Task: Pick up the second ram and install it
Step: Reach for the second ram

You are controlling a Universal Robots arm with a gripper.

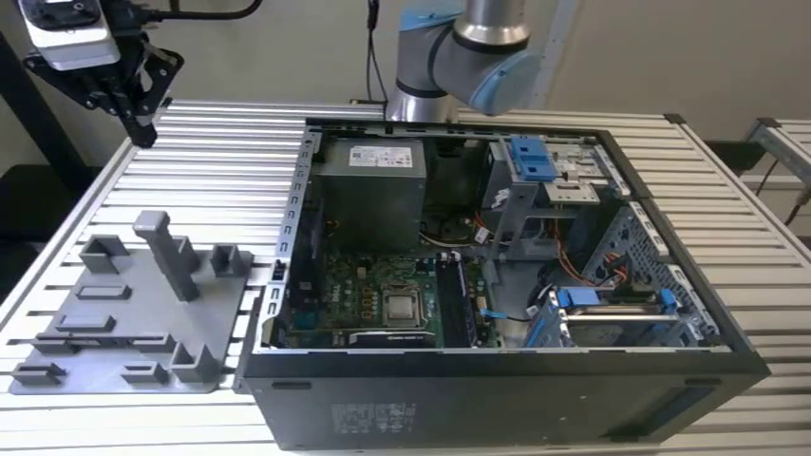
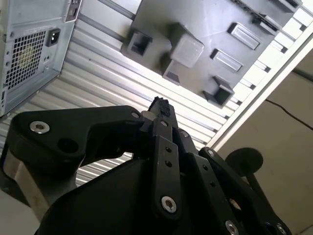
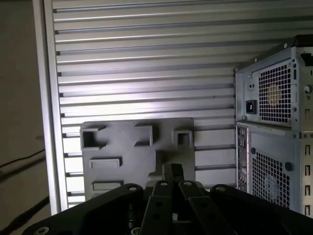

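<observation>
My gripper (image 1: pixel 140 136) hangs high over the slatted table at the exterior view's far left, behind the grey holder tray (image 1: pixel 127 328). Its black fingertips are pressed together in both wrist views (image 2: pixel 159 104) (image 3: pixel 172 171), with nothing visible between them. The tray (image 2: pixel 161 14) (image 3: pixel 127 147) lies below the fingers, and its upright grey post (image 1: pixel 167 252) stands near its middle. Inside the open computer case (image 1: pixel 507 366), a long narrow dark strip (image 1: pixel 453 302) stands in the slots beside the CPU (image 1: pixel 403 306). I cannot tell whether that strip is the second ram.
The case fills the middle and right of the exterior view, with a grey power supply (image 1: pixel 367 190) and blue drive brackets (image 1: pixel 535 160) inside. Its perforated back panel (image 3: pixel 274 122) (image 2: pixel 29 49) shows in both wrist views. The arm's base (image 1: pixel 457 57) stands behind it. Bare slats (image 1: pixel 216 161) lie under the gripper.
</observation>
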